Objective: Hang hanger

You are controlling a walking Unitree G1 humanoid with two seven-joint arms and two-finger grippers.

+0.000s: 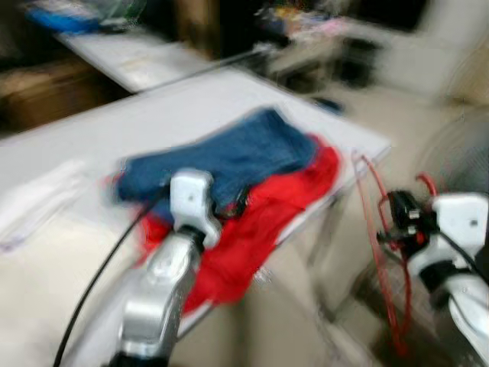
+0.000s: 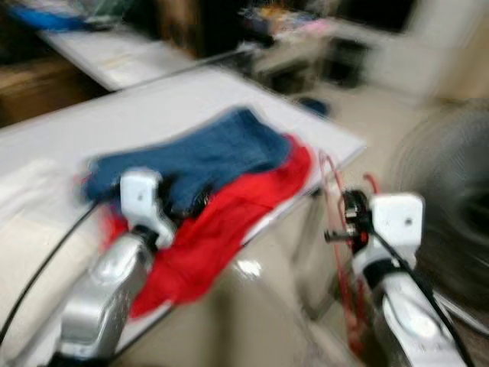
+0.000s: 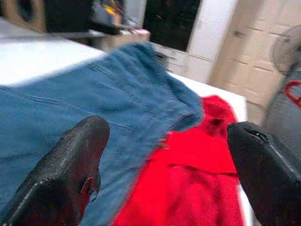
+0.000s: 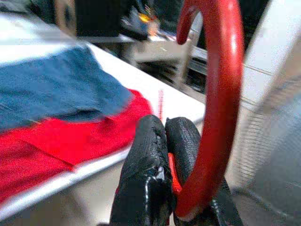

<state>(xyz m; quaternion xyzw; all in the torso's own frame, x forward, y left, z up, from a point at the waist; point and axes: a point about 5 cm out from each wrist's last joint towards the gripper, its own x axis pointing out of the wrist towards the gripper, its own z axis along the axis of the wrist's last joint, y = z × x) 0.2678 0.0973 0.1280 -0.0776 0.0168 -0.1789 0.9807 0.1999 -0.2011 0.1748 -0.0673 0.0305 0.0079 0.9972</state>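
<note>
My right gripper [image 1: 393, 222] is shut on a red plastic hanger [image 1: 380, 252], held upright past the table's right edge, off the surface. The right wrist view has the hanger's hook [image 4: 218, 94] curving up past the closed fingers [image 4: 155, 174]. My left gripper [image 3: 169, 169] is open, its fingers [image 3: 70, 165] spread over a blue garment [image 1: 221, 157] and a red garment [image 1: 260, 222] that lie overlapping on the white table [image 1: 92, 130]. The left arm [image 1: 172, 267] reaches in from below. Both eye views are blurred.
A standing fan [image 1: 458, 153] is at the right, close behind the hanger. A second table [image 1: 130, 57] with clutter stands at the back left, and white doors [image 3: 263, 52] lie beyond. Pale floor [image 1: 306, 313] lies below the table's near corner.
</note>
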